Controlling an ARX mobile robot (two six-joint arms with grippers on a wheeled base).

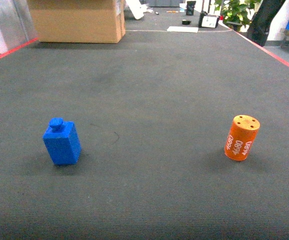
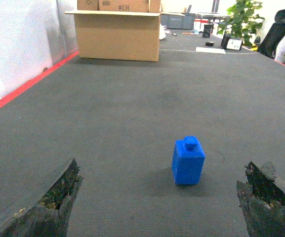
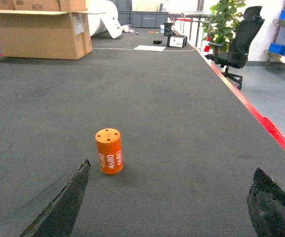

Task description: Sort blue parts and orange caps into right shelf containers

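Dark ribbed matting point(image 1: 149, 90) carries both items, well apart. Blue part point(image 1: 62, 142) stands upright left; orange cap point(image 1: 242, 137) upright right. Left gripper point(image 2: 159, 205) and right gripper point(image 3: 167, 202) are spread wide, holding nothing. Recommend straight, centred approaches. Cardboard box point(image 1: 76, 19) sits far back, unobstructive.
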